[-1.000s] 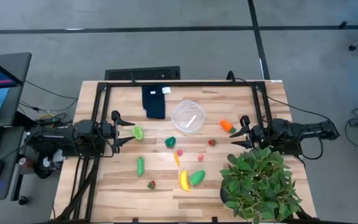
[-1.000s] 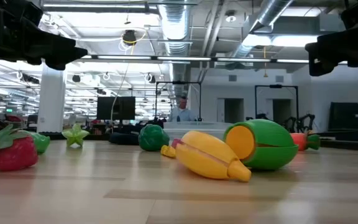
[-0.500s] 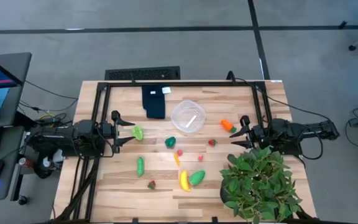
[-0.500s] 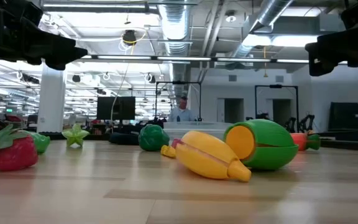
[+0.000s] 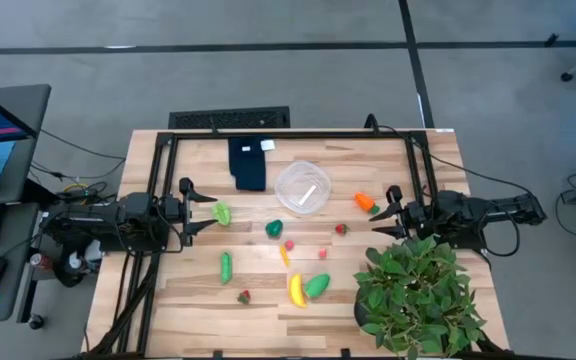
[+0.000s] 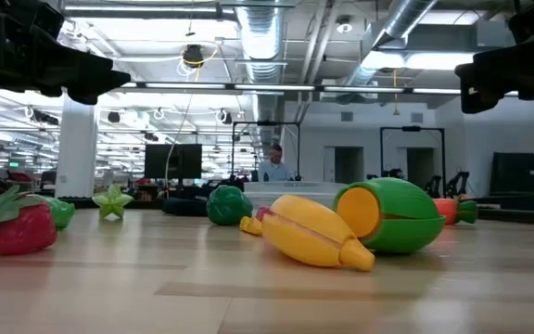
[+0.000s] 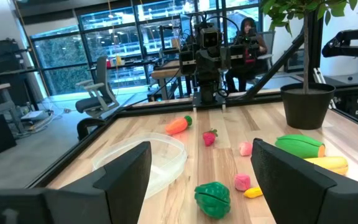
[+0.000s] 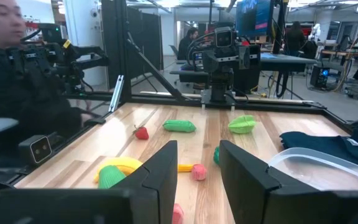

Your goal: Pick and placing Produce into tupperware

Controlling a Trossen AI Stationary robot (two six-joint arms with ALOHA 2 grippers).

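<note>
The produce lies scattered on the wooden table: a light green piece (image 5: pixel 222 212), a dark green piece (image 5: pixel 274 229), an orange carrot (image 5: pixel 366 202), a yellow banana (image 5: pixel 295 290) beside a green piece (image 5: pixel 317 286), a long green piece (image 5: pixel 225 266) and small red strawberries (image 5: pixel 341 229). The clear round tupperware (image 5: pixel 302 187) stands toward the far edge, with nothing in it. My left gripper (image 5: pixel 208 211) hovers open at the left side, just short of the light green piece. My right gripper (image 5: pixel 380 212) hovers open at the right side, near the carrot.
A dark blue folded cloth (image 5: pixel 249 163) lies left of the tupperware. A big leafy potted plant (image 5: pixel 415 295) fills the near right corner, close to my right arm. A black frame (image 5: pixel 288 134) runs along the far edge. A person (image 8: pixel 17 74) shows beyond the table.
</note>
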